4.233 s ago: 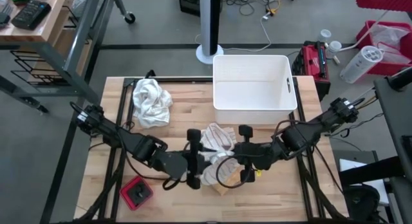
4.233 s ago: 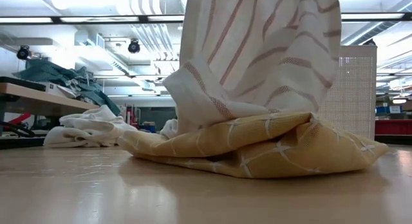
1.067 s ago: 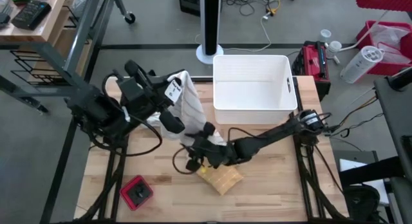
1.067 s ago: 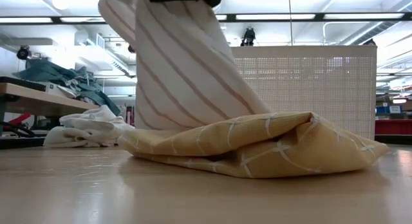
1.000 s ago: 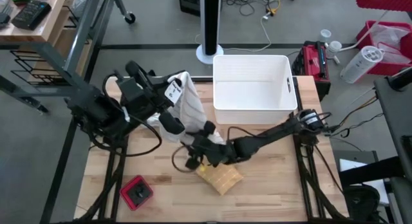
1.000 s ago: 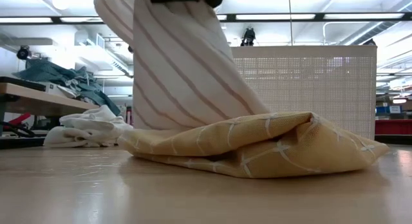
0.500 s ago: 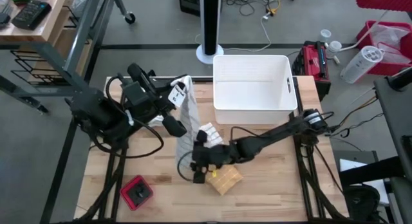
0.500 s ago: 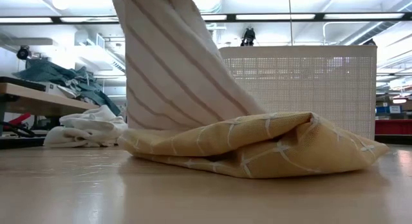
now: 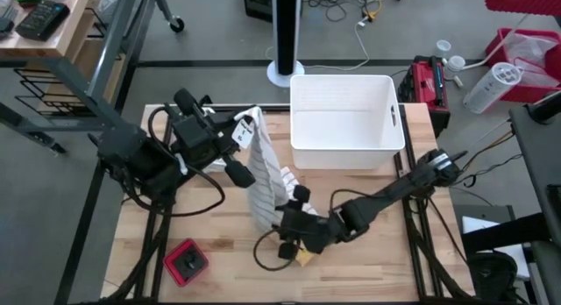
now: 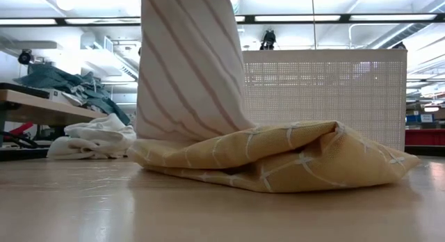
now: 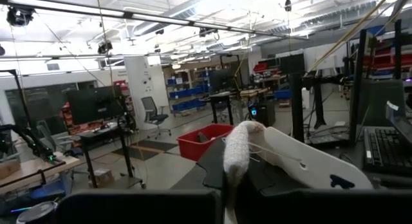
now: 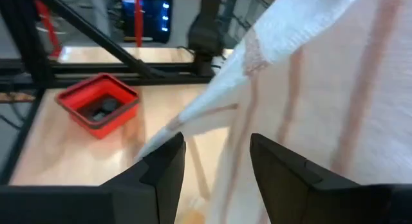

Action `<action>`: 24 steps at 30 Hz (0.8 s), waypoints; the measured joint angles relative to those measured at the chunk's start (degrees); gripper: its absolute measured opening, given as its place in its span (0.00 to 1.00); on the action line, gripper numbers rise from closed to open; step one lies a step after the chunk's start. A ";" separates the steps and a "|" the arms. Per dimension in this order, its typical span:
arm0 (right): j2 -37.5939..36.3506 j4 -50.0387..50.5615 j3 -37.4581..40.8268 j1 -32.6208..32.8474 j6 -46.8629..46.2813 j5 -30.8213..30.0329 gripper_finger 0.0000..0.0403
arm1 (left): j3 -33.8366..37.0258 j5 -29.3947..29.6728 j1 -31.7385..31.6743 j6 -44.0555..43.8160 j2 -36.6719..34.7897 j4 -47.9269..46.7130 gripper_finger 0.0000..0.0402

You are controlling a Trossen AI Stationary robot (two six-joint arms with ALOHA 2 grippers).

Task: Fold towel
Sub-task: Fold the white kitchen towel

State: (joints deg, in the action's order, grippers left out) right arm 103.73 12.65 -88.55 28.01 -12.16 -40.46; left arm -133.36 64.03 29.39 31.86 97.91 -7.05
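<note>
Overhead view of the wooden table (image 9: 368,252). The left gripper (image 9: 248,124) sits raised at the upper centre-left of the frame, clenched on the top edge of a white towel with reddish stripes (image 9: 263,178); the towel hangs from it as a long sheet slanting down toward the lower centre. In the left wrist picture a rolled edge of this towel (image 11: 237,153) rises between the gripper's own dark fingers.

The right gripper (image 9: 292,230) lies low at the lower centre of the overhead frame, its arm reaching in from the right edge, right at the lower end of the hanging towel. The right wrist picture shows its two dark fingers (image 12: 164,169) spread apart, with striped cloth (image 12: 322,108) close in front of them and nothing gripped between.

A yellow cloth (image 10: 278,155) lies crumpled on the table beneath the towel, which meets it in the table-level picture. A white bin (image 9: 344,112) stands at the upper centre, a heap of white cloth (image 10: 94,138) lies at the left of the table-level picture, and a small red box (image 9: 186,262) sits at the lower left.
</note>
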 joint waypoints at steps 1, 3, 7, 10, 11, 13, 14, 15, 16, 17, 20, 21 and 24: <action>-0.19 0.86 0.02 0.66 -0.16 -1.48 0.42 | 0.00 0.00 0.05 -0.11 0.06 -0.02 0.00; -0.53 1.63 0.02 1.93 -1.11 -3.82 0.42 | 0.00 -0.07 0.09 -0.72 0.07 -0.04 0.00; -0.97 2.02 0.02 3.40 -2.09 -6.13 0.42 | 0.00 -0.07 0.08 -0.87 0.07 -0.04 0.00; -0.97 2.08 0.02 3.58 -2.90 -6.13 0.42 | 0.00 -0.09 0.07 -0.90 0.07 -0.09 0.00; -0.97 2.02 0.02 3.61 -3.14 -6.13 0.42 | 0.00 -0.11 0.07 -0.90 0.07 -0.09 0.00; -0.99 1.97 0.02 3.62 -3.62 -6.13 0.42 | 0.00 -0.11 0.07 -0.90 0.09 -0.09 0.00; -0.99 2.11 0.02 3.60 -3.70 -6.13 0.42 | 0.00 -0.11 0.07 -0.90 0.09 -0.15 0.00; -0.99 2.16 0.02 3.63 -3.70 -6.15 0.42 | 0.00 -0.11 0.07 -0.91 0.09 -0.32 0.00; -1.10 2.17 0.02 3.64 -3.74 -6.22 0.42 | 0.00 -0.11 0.07 -0.90 0.09 -0.46 0.00; -1.32 2.31 0.06 3.77 -3.81 -6.35 0.42 | 0.00 -0.13 0.09 -0.90 0.11 -0.44 0.00; -2.40 2.20 0.07 4.11 -3.97 -6.78 0.42 | 0.00 -0.15 0.11 -0.92 0.11 -0.39 0.00; -2.70 1.98 0.07 4.29 -4.28 -6.90 0.42 | 0.00 -0.16 0.13 -0.92 0.11 -0.36 0.00; -3.07 1.99 0.07 4.43 -5.21 -6.84 0.42 | 0.00 -0.26 0.15 -1.24 0.11 -0.33 0.00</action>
State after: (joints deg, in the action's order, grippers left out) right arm 100.66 14.64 -88.49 32.44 -17.36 -47.30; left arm -133.36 63.77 29.54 30.62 98.02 -7.38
